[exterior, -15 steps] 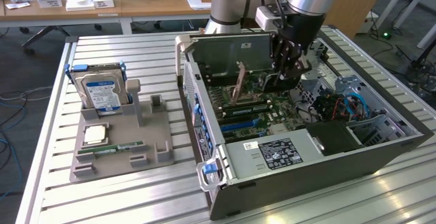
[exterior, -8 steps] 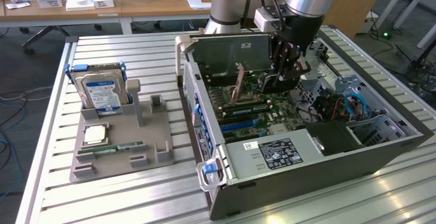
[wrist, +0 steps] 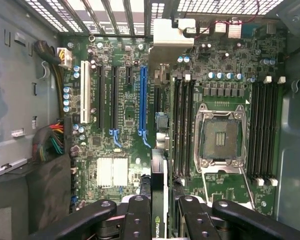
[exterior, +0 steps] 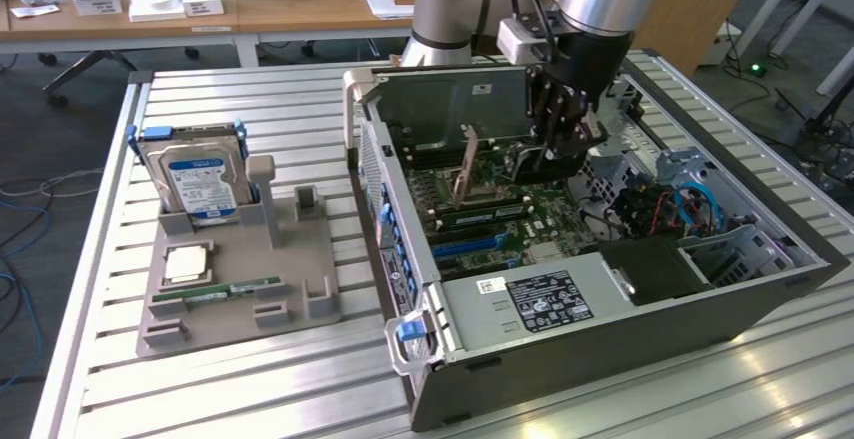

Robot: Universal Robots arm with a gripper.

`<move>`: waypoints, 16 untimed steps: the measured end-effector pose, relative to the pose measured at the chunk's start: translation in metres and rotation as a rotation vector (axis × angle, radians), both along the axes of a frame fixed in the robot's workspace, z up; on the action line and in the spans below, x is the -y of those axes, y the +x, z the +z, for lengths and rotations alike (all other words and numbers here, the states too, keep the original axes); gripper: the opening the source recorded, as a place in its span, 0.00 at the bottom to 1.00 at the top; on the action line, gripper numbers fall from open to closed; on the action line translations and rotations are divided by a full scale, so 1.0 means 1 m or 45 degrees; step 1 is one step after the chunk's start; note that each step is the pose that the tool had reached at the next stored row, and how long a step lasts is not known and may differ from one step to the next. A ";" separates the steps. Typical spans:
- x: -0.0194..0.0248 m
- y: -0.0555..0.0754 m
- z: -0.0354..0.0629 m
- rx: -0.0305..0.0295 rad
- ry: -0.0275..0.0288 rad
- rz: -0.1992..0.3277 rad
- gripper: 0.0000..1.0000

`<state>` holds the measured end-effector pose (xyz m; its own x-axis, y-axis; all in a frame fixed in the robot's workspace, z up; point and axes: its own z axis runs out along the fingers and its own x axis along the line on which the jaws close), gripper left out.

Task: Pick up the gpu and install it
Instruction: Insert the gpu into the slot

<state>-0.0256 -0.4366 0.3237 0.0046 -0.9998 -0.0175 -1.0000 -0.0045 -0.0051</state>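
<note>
Currently, exterior view: silver-jointed arm reaches down into the open grey metal computer case (exterior: 400,221) lying on its side on the slatted aluminium table (exterior: 267,379); black multi-link gripper (exterior: 558,156) hangs low over the green motherboard (exterior: 514,221). Off to the exterior view's left, a grey plastic holder tray (exterior: 310,259) carries the boxy silver hard drive with blue-white label (exterior: 200,174) and a narrow green RAM stick (exterior: 214,290). Wrist view: fingers pinch the thin black flat gpu (wrist: 158,210), seen edge-on, above the board and not yet seated. Its line runs parallel to the long blue expansion slot (wrist: 142,95), seemingly just beside it. Judgement: the install step is in hand, at the alignment stage; seating calls for the card's edge square over that slot and a straight, even push.
</note>
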 end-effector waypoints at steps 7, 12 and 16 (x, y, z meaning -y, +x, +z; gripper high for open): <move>0.0000 0.000 -0.0039 -0.0001 -0.0003 0.000 0.26; 0.0000 -0.001 -0.0052 0.0003 0.0005 0.000 0.26; 0.0000 -0.002 -0.0080 0.0011 0.0001 0.000 0.26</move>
<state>-0.0273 -0.4366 0.3157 0.0046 -0.9998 -0.0176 -1.0000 -0.0045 -0.0059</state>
